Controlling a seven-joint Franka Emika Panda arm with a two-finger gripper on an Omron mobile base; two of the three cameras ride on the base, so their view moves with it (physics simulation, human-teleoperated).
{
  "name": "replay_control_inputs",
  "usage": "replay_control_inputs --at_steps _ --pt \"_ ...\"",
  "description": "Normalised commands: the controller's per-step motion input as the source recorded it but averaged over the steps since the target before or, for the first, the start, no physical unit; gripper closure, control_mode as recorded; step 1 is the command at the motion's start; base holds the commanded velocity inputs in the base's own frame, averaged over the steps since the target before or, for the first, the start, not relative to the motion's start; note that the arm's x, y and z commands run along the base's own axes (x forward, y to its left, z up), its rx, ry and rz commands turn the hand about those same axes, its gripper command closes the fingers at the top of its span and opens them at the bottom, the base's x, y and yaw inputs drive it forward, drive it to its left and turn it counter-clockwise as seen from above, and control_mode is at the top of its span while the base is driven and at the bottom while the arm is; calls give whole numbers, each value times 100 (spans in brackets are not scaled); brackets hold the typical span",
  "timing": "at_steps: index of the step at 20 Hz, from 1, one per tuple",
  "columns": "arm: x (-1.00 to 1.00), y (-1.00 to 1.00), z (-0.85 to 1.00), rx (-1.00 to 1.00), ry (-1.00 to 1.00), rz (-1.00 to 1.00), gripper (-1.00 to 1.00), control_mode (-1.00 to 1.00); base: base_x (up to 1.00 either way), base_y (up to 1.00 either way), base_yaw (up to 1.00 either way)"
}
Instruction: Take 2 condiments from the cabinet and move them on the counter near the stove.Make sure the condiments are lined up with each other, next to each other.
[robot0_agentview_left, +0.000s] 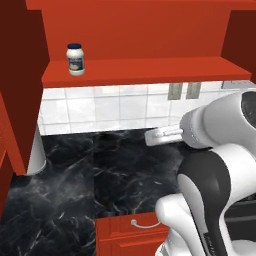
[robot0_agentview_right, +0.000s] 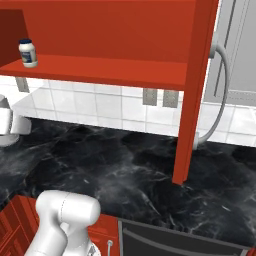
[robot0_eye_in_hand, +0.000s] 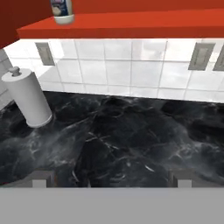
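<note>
Below me the black marble counter (robot0_eye_in_hand: 131, 140) lies bare and open across its middle. A paper towel roll (robot0_eye_in_hand: 27, 98) stands at its left by the tiled wall. Overhead the red cabinet shelf (robot0_agentview_left: 150, 72) caps my way up; its front is open, with a white jar (robot0_agentview_left: 75, 59) near its left end

**kitchenlurker:** ok what's back there along the wall? I see a white tiled backsplash (robot0_eye_in_hand: 113, 65) with grey outlet plates (robot0_eye_in_hand: 200, 56) set into it.

**tile_guy:** yep, and a paper towel roll (robot0_eye_in_hand: 27, 98) standing upright at the left, right by the tiles. From the right base camera there's also a curved grey handle on the open red cabinet door, with pale grey panelling (robot0_agentview_right: 240, 45) behind it. One red drawer front with a silver handle (robot0_agentview_left: 145, 224) shows low down.
</note>
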Motion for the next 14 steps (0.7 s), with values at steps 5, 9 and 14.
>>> replay_control_inputs --at_steps 5,9,14 --pt "30 39 76 0 -10 15 -100 -100 0 0 0" --pt "19 22 31 1 -3 8 -100 -100 0 0 0" --pt "11 0 -3 0 4 2 -100 -100 0 0 0"
